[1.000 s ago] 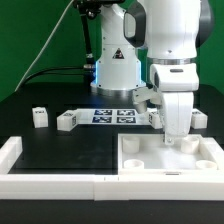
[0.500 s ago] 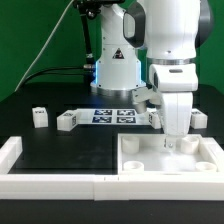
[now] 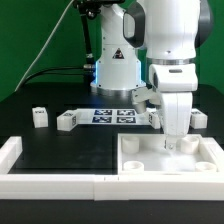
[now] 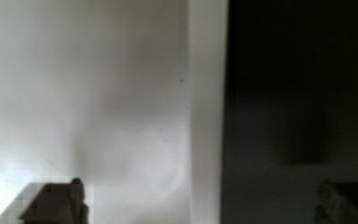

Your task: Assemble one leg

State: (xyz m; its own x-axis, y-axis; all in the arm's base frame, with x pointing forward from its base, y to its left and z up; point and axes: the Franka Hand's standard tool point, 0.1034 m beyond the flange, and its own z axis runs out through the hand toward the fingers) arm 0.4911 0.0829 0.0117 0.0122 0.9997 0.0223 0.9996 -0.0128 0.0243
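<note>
Four small white legs stand on the black table in the exterior view: one [image 3: 38,117] at the exterior view's left, one [image 3: 66,122] beside it, one [image 3: 152,116] partly hidden behind my gripper, and one [image 3: 198,118] at the right. The large white top [image 3: 206,164] with round corner sockets lies at the front right. My gripper [image 3: 176,142] points down over the top's far edge. In the wrist view the gripper [image 4: 197,205] is open and empty, its dark fingertips [image 4: 51,202] wide apart, over the top's white surface [image 4: 105,110] and the dark table beside it.
The marker board [image 3: 112,115] lies flat behind the legs, in front of the robot base [image 3: 115,70]. A low white wall [image 3: 50,185] runs along the table's front edge and turns up at the exterior view's left [image 3: 10,152].
</note>
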